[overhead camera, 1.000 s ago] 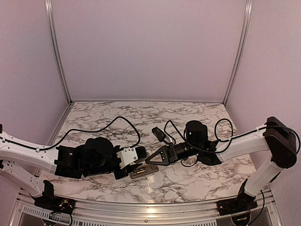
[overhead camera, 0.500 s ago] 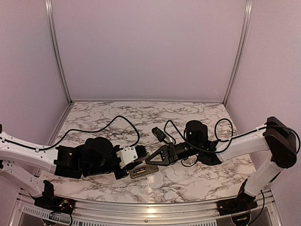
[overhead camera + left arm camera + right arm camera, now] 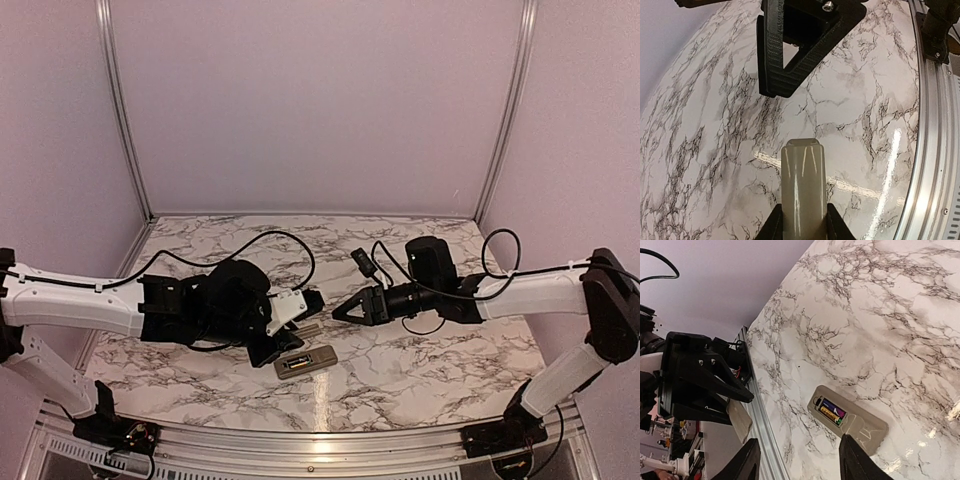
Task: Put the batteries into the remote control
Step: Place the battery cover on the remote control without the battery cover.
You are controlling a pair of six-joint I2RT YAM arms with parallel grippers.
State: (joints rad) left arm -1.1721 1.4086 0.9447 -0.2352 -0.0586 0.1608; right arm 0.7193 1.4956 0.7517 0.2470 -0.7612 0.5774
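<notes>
The remote control [image 3: 305, 362] [image 3: 850, 419] lies back-up on the marble, its battery bay uncovered. In the bay, side by side, sit the two batteries [image 3: 831, 411], one dark and one gold. My left gripper [image 3: 303, 323] [image 3: 803, 222] hovers just above and left of the remote, shut on a flat greyish battery cover [image 3: 802, 185] [image 3: 309, 327]. To the right of the remote and off the table is my right gripper [image 3: 338, 311] [image 3: 800, 462], its jaws open with nothing between them.
The metal rail [image 3: 935, 150] of the table's near edge runs close below the remote. A black cable [image 3: 250, 245] loops over the marble behind the left arm. In the left wrist view, the right gripper's black fingers [image 3: 790, 55] hang just ahead of the cover.
The right gripper has opened and drawn back and to the right, away from the remote. The left gripper has stayed above the remote with the cover in its grip.
</notes>
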